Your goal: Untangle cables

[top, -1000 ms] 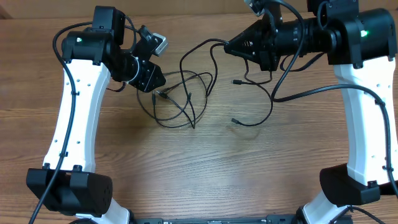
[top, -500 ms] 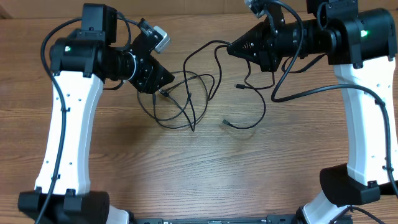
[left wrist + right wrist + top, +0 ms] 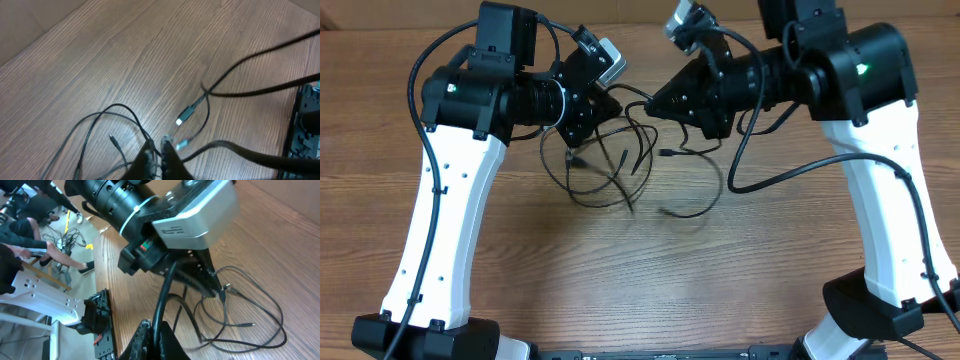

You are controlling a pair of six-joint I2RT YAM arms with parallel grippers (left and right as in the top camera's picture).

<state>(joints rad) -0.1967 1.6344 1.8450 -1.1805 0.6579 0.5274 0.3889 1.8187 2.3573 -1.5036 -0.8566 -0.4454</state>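
The thin black cables (image 3: 610, 165) lie in a loose looped bundle on the wooden table between the two arms, with plug tips (image 3: 665, 212) trailing to the right. My left gripper (image 3: 597, 112) is shut on a strand at the bundle's upper left. In the left wrist view its fingertips (image 3: 170, 159) pinch a thin cable (image 3: 100, 120) well above the wood, with a silver plug (image 3: 182, 119) close by. My right gripper (image 3: 658, 104) is shut on another strand, close to the left gripper. In the right wrist view a black cable (image 3: 161, 305) rises from between its fingers (image 3: 142, 340).
The left arm's wrist camera and gripper (image 3: 192, 210) fill the top of the right wrist view, very near the right gripper. Thick arm cables (image 3: 770, 175) hang off the right arm. The table edge and a mounting rail (image 3: 102, 320) show at the left of that view.
The right gripper moved left and the left gripper moved right, so they now nearly meet. The held strands and loose plug ends were dragged left with them.
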